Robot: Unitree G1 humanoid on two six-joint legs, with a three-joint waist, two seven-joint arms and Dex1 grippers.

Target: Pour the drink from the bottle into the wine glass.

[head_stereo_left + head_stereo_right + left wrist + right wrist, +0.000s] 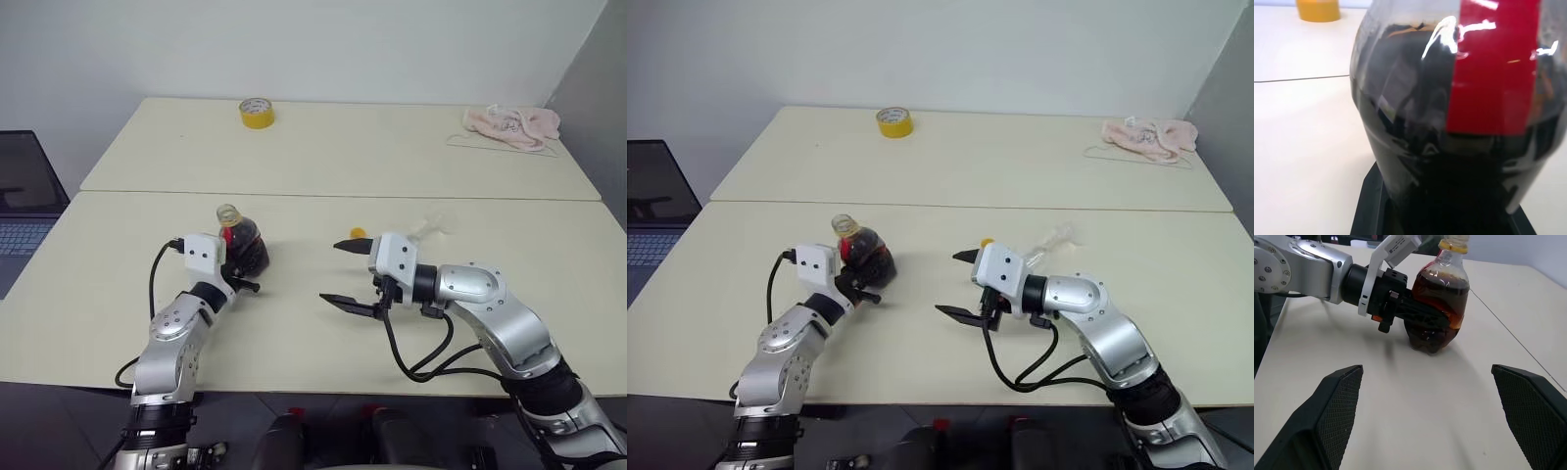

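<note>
Over the near tabletop, toward my left, the bottle is tilted with its cap off, and my left gripper is clamping it, the black fingers pressing around its lower body. The drink is filling most of the bottle, dark brown and glowing amber near the shoulder. Through the left wrist camera I am seeing a red label band running across the bottle; I am finding no writing or brand on it that I can read.

My right gripper is hovering over the middle of the tabletop, well apart from the bottle, pointing toward it with its fingers standing wide apart and holding nothing. Just behind that gripper a small yellow cap is lying on the tabletop, and beside it the wine glass is showing as a faint clear shape, partly hidden by my right arm; I cannot tell whether it is upright or lying down.

On the far tabletop a yellow tape roll is sitting near the back edge, and a pink cloth is lying crumpled at the far right. A laptop is sitting off to my left, beyond the tabletop edge.
</note>
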